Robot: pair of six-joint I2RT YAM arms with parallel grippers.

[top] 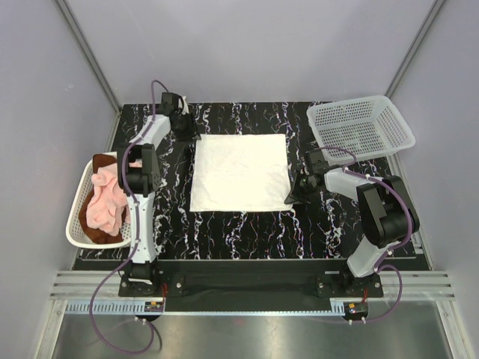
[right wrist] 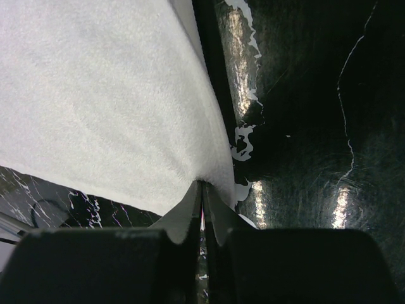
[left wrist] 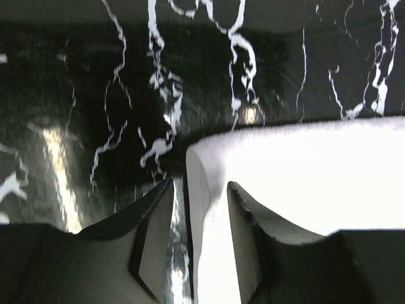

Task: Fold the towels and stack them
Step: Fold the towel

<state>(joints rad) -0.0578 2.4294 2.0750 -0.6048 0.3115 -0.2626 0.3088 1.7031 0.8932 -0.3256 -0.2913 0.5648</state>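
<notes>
- Step in hand: the first fold of the square white terry cloth towel (top: 239,172). It lies flat and unfolded at the middle of the black marble-patterned worktop (top: 247,232).
- Left gripper (left wrist: 200,183): positioned at the far left corner of the white towel. The jaws stand apart and straddle the cloth edge without pinching it.
- Right gripper (right wrist: 202,185): positioned at the near right corner of the white towel. The jaws are closed on the cloth edge, which runs straight into the tips.
- Pale pink terry cloth towel (top: 105,198) and rust-brown terry cloth towel (top: 93,233): both lie crumpled in the white plastic mesh basket (top: 75,217) to the left of the white towel, the pink one uppermost.
- A second white plastic mesh basket (top: 359,131) stands beyond the far right corner of the white towel.
- Progress, as judged: early. No towel is folded and no stack exists.
- Next move, as judged: the left gripper must move to the near left corner and close there before any lift.
- The two attended corners are diagonally opposite. A straight half fold therefore likely calls for one gripper to take a corner on the same edge as the other.
- Risk, as judged: the right gripper's pinch is shallow, so the cloth may slip out under tension.
</notes>
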